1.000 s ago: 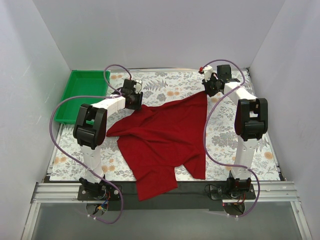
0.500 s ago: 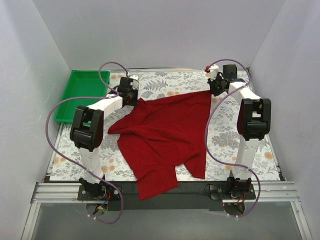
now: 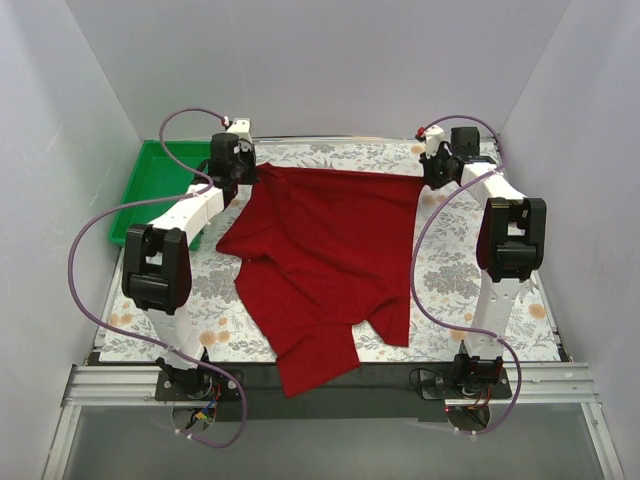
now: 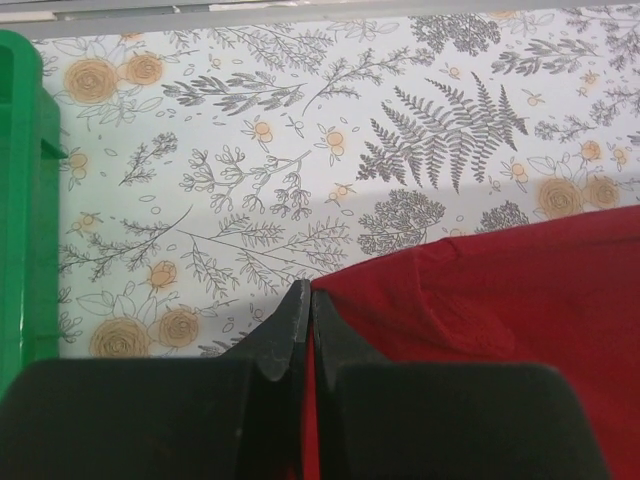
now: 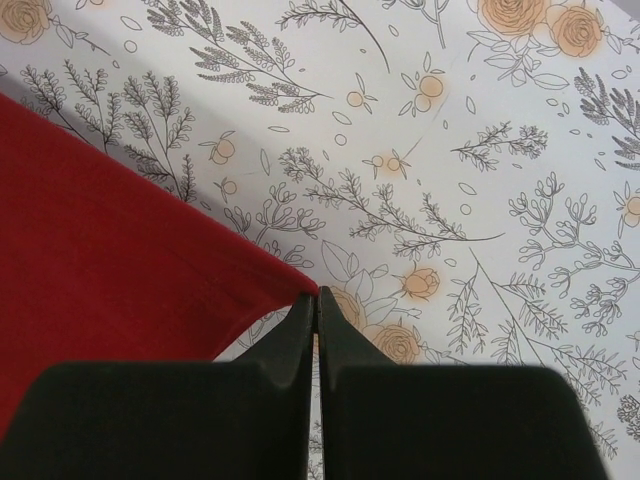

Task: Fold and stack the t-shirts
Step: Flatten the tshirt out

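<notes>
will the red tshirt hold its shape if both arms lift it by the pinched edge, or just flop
Likely floppy: the t-shirt lies in soft creases and its near part droops over the table edge. Probably light: thin fingertip pinches by the left gripper and right gripper hold its far edge taut.

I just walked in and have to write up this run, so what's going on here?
Two robot arms are handling a dark red t-shirt on the floral table. The left gripper is shut on its far corner near the green tray, the right gripper on the other far corner, with the edge stretched between them. The rest lies rumpled, hanging over the near edge. No fold yet.
</notes>
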`<action>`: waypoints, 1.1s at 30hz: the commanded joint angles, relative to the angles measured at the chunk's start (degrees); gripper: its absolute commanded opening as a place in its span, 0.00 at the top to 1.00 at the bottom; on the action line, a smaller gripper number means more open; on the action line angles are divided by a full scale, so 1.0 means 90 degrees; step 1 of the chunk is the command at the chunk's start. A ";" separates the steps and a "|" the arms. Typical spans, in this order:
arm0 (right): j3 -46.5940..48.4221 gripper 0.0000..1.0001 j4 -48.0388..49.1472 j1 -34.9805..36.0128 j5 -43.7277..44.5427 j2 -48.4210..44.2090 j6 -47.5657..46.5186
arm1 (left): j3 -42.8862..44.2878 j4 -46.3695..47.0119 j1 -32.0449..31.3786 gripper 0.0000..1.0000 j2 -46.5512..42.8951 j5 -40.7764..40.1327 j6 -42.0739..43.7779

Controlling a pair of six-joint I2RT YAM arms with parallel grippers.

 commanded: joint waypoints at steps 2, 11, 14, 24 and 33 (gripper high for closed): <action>0.0334 0.99 0.0233 -0.0264 0.0290 -0.0280 0.0076 | 0.0578 0.0322 0.0336 1.00 0.0355 0.0595 0.0164; 0.0305 0.99 0.0214 -0.0264 0.0026 -0.0095 0.0183 | 0.1703 -0.0216 0.0336 0.54 0.1412 0.1036 -0.0168; 0.0276 0.99 0.0223 -0.0264 0.0026 -0.0065 0.0154 | 0.1303 -0.0001 0.0317 0.51 0.1041 0.1414 -0.0139; 0.0227 0.99 0.0223 -0.0264 -0.0013 0.0032 0.0203 | 0.0238 0.0166 -0.1184 0.62 0.0687 0.2171 0.1237; 0.0159 0.99 0.0224 -0.0264 -0.0072 0.0091 0.0183 | 0.0657 0.0019 -0.1763 0.68 0.1547 0.0871 0.1414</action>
